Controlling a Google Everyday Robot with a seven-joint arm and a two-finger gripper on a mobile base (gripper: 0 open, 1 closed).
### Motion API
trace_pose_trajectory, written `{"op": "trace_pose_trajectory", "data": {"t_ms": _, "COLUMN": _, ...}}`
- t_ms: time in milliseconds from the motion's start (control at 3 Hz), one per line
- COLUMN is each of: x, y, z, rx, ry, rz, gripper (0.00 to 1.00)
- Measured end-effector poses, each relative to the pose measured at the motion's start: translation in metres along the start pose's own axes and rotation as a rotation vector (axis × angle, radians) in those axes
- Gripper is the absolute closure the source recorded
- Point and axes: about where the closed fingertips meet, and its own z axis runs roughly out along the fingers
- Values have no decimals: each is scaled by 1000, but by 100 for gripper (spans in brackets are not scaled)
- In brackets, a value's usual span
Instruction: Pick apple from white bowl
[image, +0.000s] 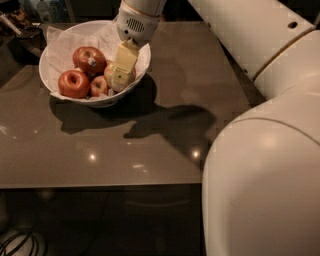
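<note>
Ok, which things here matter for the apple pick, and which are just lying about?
For the job:
pincer, down inside the bowl
pale apple, right against it
white bowl

Lying about:
red apples in the bowl
crinkled paper
table

brown table (100, 150) bears the white bowl (102, 102), hand (120, 81) inside it.

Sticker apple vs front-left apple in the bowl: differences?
Sticker apple carries a sticker; front-left apple shows none. Sticker apple sits farther back; front-left apple shows its stem dimple. Both red, similar size, in the bowl, image-left of the gripper inside it.
</note>
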Motion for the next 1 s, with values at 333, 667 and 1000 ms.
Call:
{"op": "trace_pose_trajectory", "data": {"t_ms": 333, "x": 0, "y": 0, "z": 0, "rx": 0, "ry": 0, "rz": 0, "gripper": 21}}
{"op": "trace_pose_trajectory", "data": {"t_ms": 667, "x": 0, "y": -1, "z": 1, "rx": -3, "ry": 1, "rz": -5, "gripper": 20}}
{"op": "trace_pose_trajectory", "data": {"t_ms": 1000, "x": -1, "y": -3, "z": 2, "rx": -6, "ry": 0, "rz": -10, "gripper": 16}}
